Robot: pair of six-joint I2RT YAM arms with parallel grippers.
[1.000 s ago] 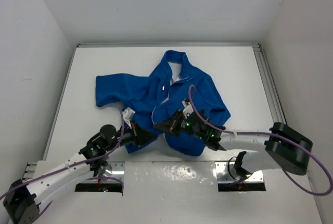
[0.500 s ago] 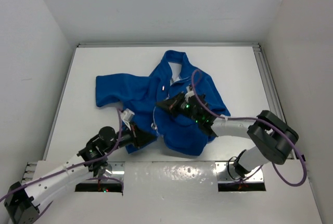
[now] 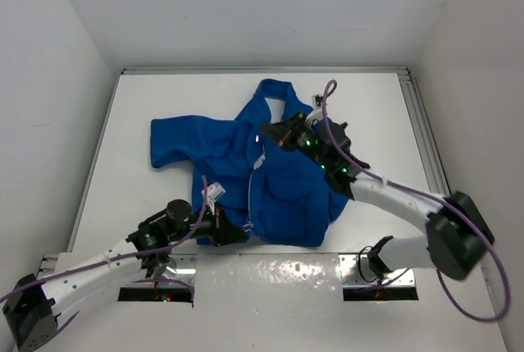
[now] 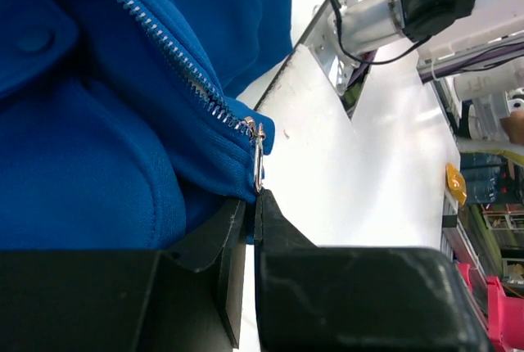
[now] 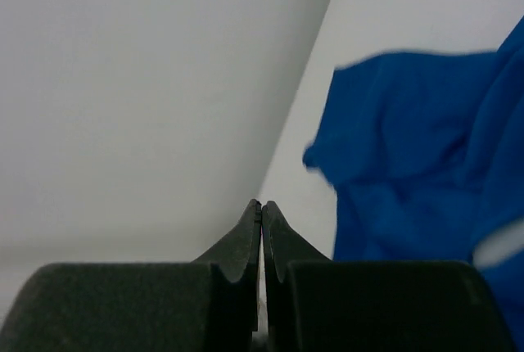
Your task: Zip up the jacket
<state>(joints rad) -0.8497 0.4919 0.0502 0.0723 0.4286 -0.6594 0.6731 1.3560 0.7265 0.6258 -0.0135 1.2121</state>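
The royal-blue jacket point(image 3: 286, 196) lies flat on the white table, collar toward the far side. My left gripper point(image 3: 239, 233) is at the bottom hem and shut on the blue fabric point(image 4: 205, 180) at the zipper's lower end. In the left wrist view the silver zipper point(image 4: 164, 45) shows a single open row of teeth, and a small silver tab point(image 4: 259, 160) hangs just above my gripper point(image 4: 255, 200). My right gripper point(image 3: 264, 134) is over the upper front near the collar. In the right wrist view it point(image 5: 261, 205) is shut with nothing visible between the tips, and a sleeve point(image 5: 409, 147) lies to the right.
White walls close the table on the left, far and right sides. A metal rail point(image 3: 422, 131) runs along the right edge. A shiny metal plate point(image 3: 270, 274) lies at the near edge between the arm bases. The right arm's base point(image 4: 385, 16) shows in the left wrist view.
My right gripper has travelled from the lower front of the jacket up to near the collar. My left gripper has shifted slightly nearer, and the front now lies straighter.
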